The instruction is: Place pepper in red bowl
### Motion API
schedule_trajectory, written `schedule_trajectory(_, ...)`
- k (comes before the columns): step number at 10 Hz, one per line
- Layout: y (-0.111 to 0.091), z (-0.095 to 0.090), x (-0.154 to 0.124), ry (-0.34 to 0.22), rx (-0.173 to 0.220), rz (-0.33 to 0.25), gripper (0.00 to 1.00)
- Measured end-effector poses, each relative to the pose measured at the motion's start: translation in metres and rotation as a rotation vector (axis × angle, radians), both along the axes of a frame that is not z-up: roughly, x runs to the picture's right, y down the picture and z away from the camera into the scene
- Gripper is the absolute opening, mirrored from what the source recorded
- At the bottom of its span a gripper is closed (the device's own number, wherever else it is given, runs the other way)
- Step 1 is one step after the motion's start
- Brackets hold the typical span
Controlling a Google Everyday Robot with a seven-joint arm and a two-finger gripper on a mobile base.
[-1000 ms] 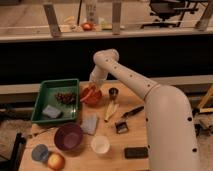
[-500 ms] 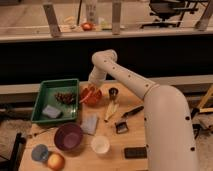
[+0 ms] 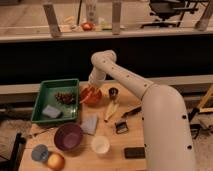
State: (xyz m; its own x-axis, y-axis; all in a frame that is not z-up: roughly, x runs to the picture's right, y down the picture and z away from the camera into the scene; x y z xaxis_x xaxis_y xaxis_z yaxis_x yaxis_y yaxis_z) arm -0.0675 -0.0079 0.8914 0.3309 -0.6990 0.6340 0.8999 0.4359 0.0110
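Camera view: white robot arm [image 3: 150, 107] reaches from lower right up and over the wooden table [image 3: 135, 132], elbow high, wrist dropping to the round orange-red bowl [image 3: 91, 95] at the table's back edge. Two-finger gripper [image 3: 90, 90] sits right over/inside the bowl, against its left half. Jaw state: cannot tell, the fingertips blend into the bowl's colour. Pepper: cannot pick out a separate slim orange-red piece; there's a paler orange streak at the bowl's left rim just under the gripper, but it could be rim or pepper, so long axis and pointing direction can't be read. The bowl itself is upright, just right of the green rectangular plastic tray [image 3: 44, 97], nearly touching its right wall. The tray holds a dark brownish cluster [image 3: 63, 97] near its back right and a grey-blue rectangular block [image 3: 51, 111] at front left. Right of the bowl: small dark cup-like object [image 3: 113, 92], and a pale yellow elongated item [image 3: 111, 110] lying diagonally. Front of the bowl: grey flat cloth-like square [image 3: 90, 123]. Nearer the front: large round purple bowl [image 3: 68, 136], small white cup [image 3: 100, 144], small blue-grey round dish [image 3: 40, 152], round orange-and-yellow fruit [image 3: 55, 161] touching or just beside that dish. Right side: dark utensil [image 3: 131, 112], small black clip-like thing [image 3: 121, 127], black flat rectangle [image 3: 134, 152].
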Motion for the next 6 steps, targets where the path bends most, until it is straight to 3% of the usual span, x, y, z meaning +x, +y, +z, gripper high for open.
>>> schedule_trajectory(2,0.0006,0.0012,-0.0001,0.015,-0.006,0.003,0.20)
schedule_trajectory(6,0.0016,0.0011,0.0011,0.031,-0.005,0.012,0.62)
